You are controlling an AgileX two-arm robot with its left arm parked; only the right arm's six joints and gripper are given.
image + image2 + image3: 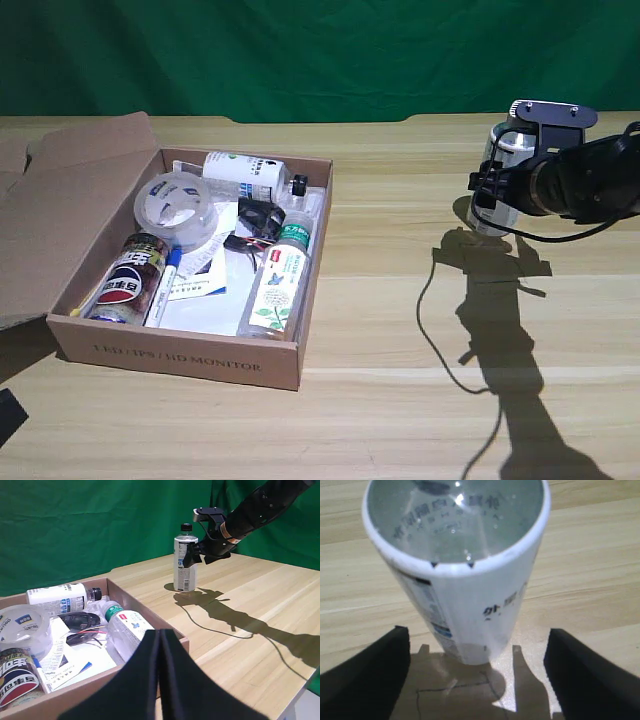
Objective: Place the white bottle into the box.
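The white bottle [497, 205] [184, 562] stands upright on the wooden table, far to the exterior view's right of the box. It is silvery-white, with a black cap and a white label [470, 625] carrying blue marks. My right gripper [488, 186] [199, 555] [478, 632] is open and straddles the bottle's body; one dark finger [370, 672] sits on each side with a gap to the bottle. The box [180, 362] is shallow brown cardboard. It lies at the exterior view's left, with its flap lid [75, 200] folded open.
Inside the box lie a shorter white bottle [245, 173], a tape roll [176, 207], a clear green-capped bottle [280, 280], a cola can [128, 280], a blue pen [166, 283] and papers. The arm's cable [440, 330] hangs above the table. The parked left gripper [160, 680] fills the left wrist view's foreground.
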